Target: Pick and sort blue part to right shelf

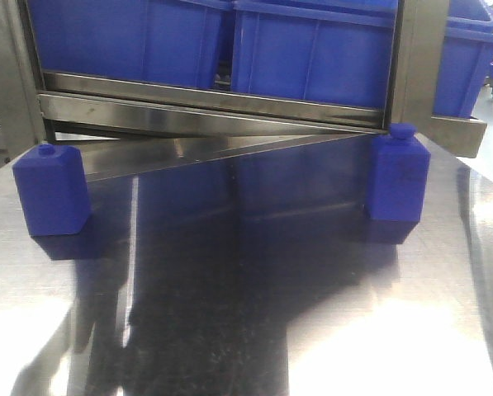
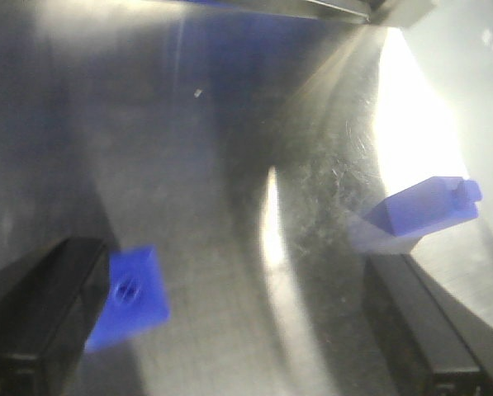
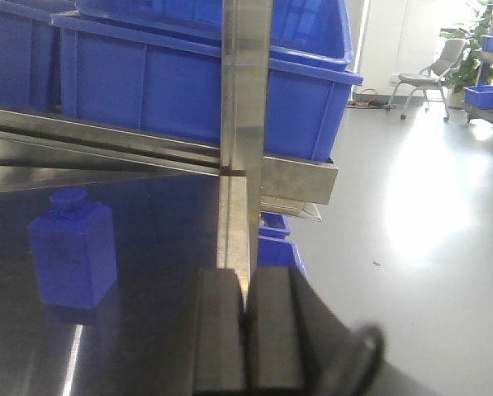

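**Both parts on the table, neither arm holding one**

Left gripper (image 2: 238, 272): spread wide, nothing between the fingers. It looks down on the steel tabletop (image 2: 229, 124). The left blue part (image 2: 135, 293) stands cap up, just beside one black finger (image 2: 48, 305) on the inner side of the spread. How far it sits below the finger, I cannot tell. Judgement: the wide spread suits straddling the squat body from above, but the part is off-centre, so a sideways shift would come before any squeeze.

Right gripper (image 3: 246, 330): pads pressed together and empty. It is held low and level, facing a steel post (image 3: 244, 124). The right blue part (image 3: 73, 247) stands upright off to one side, touching only the table.

Front view: the two parts stand well apart along the back of the table. Behind them the right shelf (image 1: 459, 132) carries blue bins (image 1: 312, 49) on sloped steel rails. I cannot make out any rollers. Judgement: the pick has not begun. The right part is nearest the post and shelf, so it is probably the right arm's job, and that gripper would have to open first.
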Controlling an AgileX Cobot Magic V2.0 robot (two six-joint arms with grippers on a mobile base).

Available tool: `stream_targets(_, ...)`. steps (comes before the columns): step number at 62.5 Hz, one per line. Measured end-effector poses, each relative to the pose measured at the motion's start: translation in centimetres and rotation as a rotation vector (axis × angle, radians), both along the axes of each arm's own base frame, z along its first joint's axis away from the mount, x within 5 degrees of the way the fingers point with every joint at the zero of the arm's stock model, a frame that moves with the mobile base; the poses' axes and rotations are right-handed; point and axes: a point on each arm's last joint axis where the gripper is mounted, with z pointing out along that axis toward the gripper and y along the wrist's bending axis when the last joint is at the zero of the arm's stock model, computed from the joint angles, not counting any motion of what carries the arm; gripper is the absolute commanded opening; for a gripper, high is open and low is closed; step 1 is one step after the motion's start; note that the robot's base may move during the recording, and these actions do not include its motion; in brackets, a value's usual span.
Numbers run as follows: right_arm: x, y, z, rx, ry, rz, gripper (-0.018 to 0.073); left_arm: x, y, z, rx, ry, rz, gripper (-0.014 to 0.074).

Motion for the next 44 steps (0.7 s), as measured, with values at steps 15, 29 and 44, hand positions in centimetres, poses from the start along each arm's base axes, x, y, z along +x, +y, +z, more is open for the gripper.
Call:
stream_targets(15, 0.0, 0.0, 0.0, 0.0, 0.0, 0.0, 0.0038, 2.4, -3.2, -0.2, 0.259, 0.188, 0.1, 0.0659)
stream_targets(29, 0.0, 0.0, 0.0, 0.0, 0.0, 0.0, 0.0038, 4.4, -4.3, -4.3, 0.363, 0.41, 0.19, 0.0659)
stream_targets(44, 0.0, 0.0, 0.0, 0.0, 0.0, 0.0, 0.0038, 6.5, -5.1, -8.9, 0.434, 0.545, 0.188, 0.0659)
